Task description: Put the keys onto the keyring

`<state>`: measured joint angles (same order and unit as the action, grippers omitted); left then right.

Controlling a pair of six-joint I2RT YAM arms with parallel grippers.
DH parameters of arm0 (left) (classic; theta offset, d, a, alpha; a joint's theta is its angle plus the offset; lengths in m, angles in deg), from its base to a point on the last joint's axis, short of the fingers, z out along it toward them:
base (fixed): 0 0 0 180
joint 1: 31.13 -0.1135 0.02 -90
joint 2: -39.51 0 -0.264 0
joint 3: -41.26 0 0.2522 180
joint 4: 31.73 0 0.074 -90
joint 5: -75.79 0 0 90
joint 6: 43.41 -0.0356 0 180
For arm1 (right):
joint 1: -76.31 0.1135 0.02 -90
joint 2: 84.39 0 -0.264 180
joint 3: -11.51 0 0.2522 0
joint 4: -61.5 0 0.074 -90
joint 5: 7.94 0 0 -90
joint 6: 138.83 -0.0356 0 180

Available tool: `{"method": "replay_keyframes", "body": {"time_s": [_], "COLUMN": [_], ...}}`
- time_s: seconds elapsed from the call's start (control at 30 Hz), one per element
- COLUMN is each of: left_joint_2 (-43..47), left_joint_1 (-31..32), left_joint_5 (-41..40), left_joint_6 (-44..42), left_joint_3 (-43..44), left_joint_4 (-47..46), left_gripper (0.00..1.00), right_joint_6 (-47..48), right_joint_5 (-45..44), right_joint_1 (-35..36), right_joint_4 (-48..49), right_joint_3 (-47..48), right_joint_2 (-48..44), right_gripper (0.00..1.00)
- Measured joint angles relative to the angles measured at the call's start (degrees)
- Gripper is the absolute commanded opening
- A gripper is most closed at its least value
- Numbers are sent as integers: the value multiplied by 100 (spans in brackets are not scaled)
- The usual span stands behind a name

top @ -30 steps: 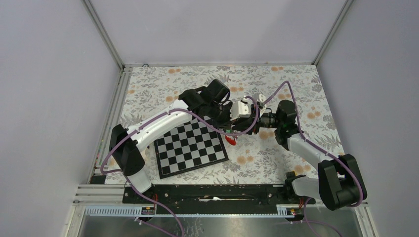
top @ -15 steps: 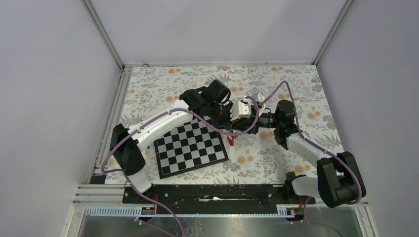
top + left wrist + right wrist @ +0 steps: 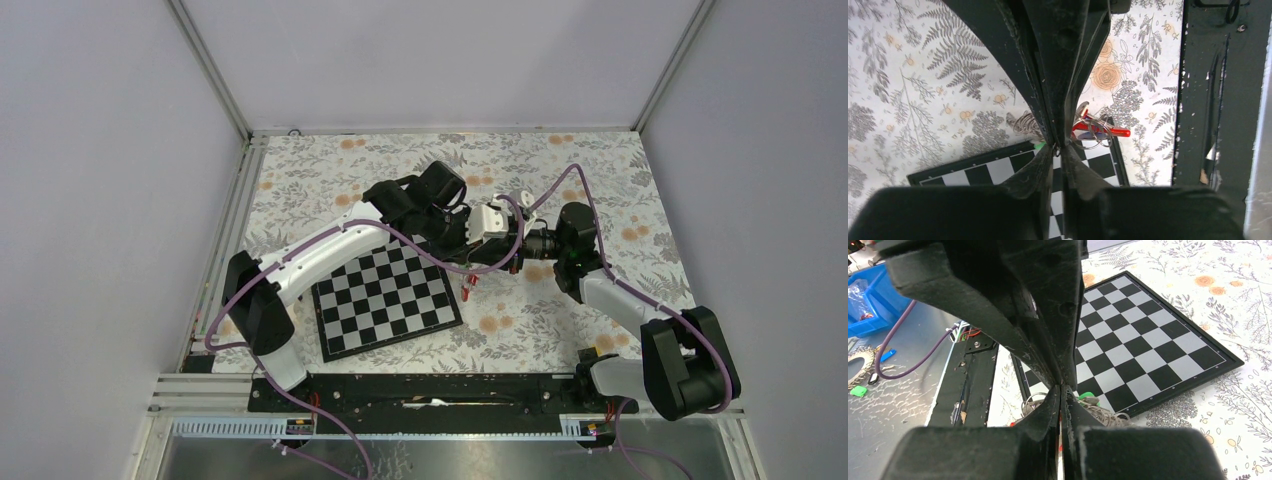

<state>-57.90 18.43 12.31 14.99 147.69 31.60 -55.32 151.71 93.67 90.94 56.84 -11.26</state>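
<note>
My left gripper [image 3: 458, 243] and right gripper [image 3: 478, 243] meet tip to tip above the chessboard's far right corner. The right is shut on one small bunch; the left is slightly open and opening. In the left wrist view my gripper [image 3: 1058, 148] is slightly open round a thin wire ring, and the red keyring [image 3: 1100, 131] with metal rings sticks out to the right. A green key head [image 3: 1038, 145] and a grey strap [image 3: 1023, 122] lie to the left. In the right wrist view my gripper [image 3: 1062, 388] is shut, with the green key [image 3: 1088, 396], the grey strap [image 3: 1105, 415] and metal rings [image 3: 1032, 402] round its tips. The red keyring [image 3: 466, 290] hangs below the grippers.
The black-and-white chessboard [image 3: 385, 295] lies tilted on the flowered cloth [image 3: 560, 160], under and left of the grippers. A black base rail [image 3: 430, 390] runs along the near edge. Metal frame posts stand at the back corners.
The red keyring under the grippers has turned and now hangs thinner and a little lower. The right wrist has stayed in place. The right gripper has shut, and the left has begun to open.
</note>
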Motion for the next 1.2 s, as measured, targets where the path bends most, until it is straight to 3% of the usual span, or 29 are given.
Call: {"method": "replay_keyframes", "body": {"time_s": [0.2, 0.37, 0.57, 1.2], "left_joint_2": [243, 885, 1086, 463], "left_joint_1": [-188, -616, -671, -656], "left_joint_5": [264, 472, 719, 1722], "left_joint_6": [-149, -297, -420, -439], "left_joint_3": [-398, -1150, -1342, -1377], "left_joint_4": [-411, -933, -1333, -1502], "left_gripper": [54, 65, 63, 34], "right_joint_6": [-20, -79, -160, -238], "right_joint_5": [-9, 42, 162, 208], "right_joint_1": [-2, -20, -28, -61], "right_joint_4": [-15, 0, 0, 2], "right_joint_3": [0, 7, 7, 7], "right_joint_2": [-92, -192, -192, -192], "right_gripper": [0, 0, 0, 0]}}
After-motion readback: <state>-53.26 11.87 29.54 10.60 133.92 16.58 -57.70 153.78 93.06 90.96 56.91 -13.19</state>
